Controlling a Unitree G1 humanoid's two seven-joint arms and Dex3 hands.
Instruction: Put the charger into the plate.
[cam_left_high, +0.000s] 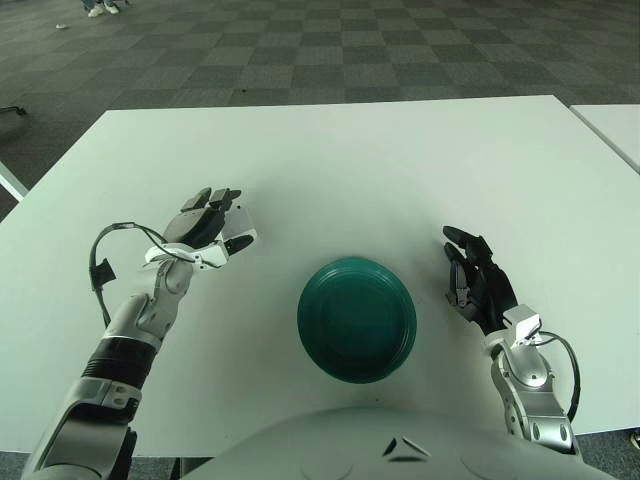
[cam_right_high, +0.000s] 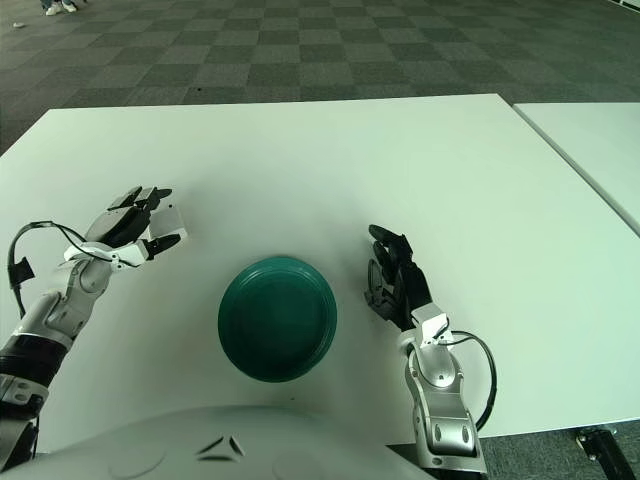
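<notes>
Fingers (cam_left_high: 215, 197) of the left hand (cam_left_high: 203, 224) are open around the white charger (cam_left_high: 238, 219), which sits between fingertips and thumb, resting on the table (cam_left_high: 400, 160) toward its left edge. Right of it, near the front edge, sits the green plate (cam_left_high: 356, 319), bare inside. Beyond the plate's right side shows the right hand (cam_left_high: 478, 283), fingers loosely spread, grasping nothing.

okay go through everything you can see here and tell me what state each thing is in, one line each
charger: white, between the left hand's open fingers, on the table, left of the plate.
plate: green, upright on the table, nothing in it.
left hand: open around the charger.
right hand: right of the plate, fingers relaxed, holding nothing.
table: white, carrying the plate.
</notes>
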